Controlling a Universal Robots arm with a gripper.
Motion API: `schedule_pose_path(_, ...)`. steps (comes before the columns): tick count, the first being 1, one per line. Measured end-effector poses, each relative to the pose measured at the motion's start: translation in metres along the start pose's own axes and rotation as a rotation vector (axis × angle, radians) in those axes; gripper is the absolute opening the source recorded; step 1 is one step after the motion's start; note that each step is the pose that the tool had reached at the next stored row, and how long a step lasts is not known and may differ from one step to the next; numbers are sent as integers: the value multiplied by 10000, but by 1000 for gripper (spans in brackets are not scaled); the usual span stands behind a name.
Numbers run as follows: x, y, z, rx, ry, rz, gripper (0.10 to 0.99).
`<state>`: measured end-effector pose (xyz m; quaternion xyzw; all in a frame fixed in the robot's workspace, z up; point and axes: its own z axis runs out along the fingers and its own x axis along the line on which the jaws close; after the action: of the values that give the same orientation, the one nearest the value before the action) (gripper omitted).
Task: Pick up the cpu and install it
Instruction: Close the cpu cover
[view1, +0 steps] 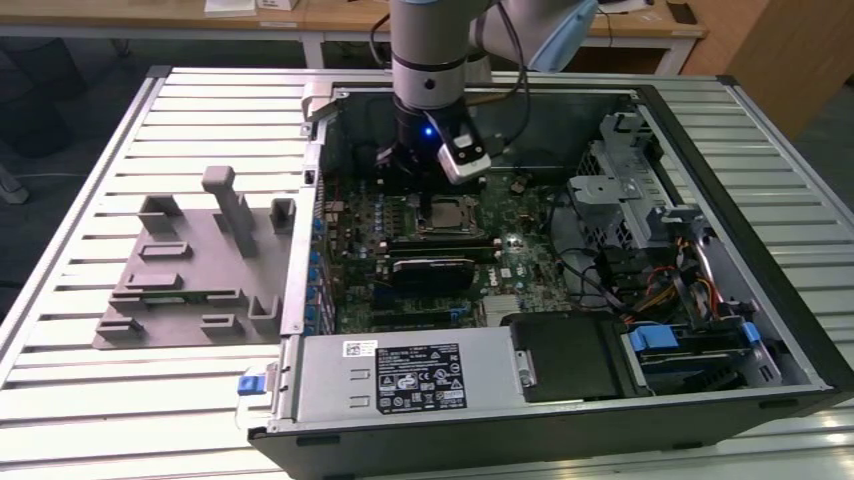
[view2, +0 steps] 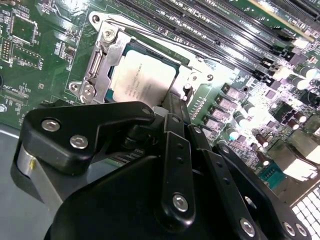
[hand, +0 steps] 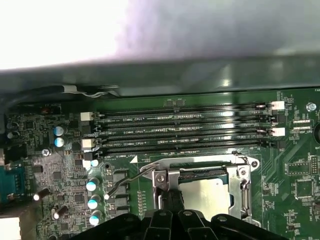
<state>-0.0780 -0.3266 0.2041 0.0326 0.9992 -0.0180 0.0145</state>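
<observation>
While my black gripper (view2: 175, 102) stands closed and empty, the flat square silver-grey cpu (view2: 145, 77) lies socketed just beside its tips, at the centre of the exterior view.

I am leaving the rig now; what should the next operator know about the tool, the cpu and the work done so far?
The tool is low at the edge of the socket, beside the cpu; it is shut and empty.
The cpu lies flat in the socket on the motherboard.
Done: cpu is in its socket.
Left: whether the socket is latched cannot be told.
</observation>
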Motion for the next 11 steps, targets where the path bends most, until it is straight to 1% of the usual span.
schedule_pose_path(6, -1, -1, -28, 1, 1, -1, 106)
schedule_pose_path(11, -21, -10, -28, 1, 1, -1, 106)
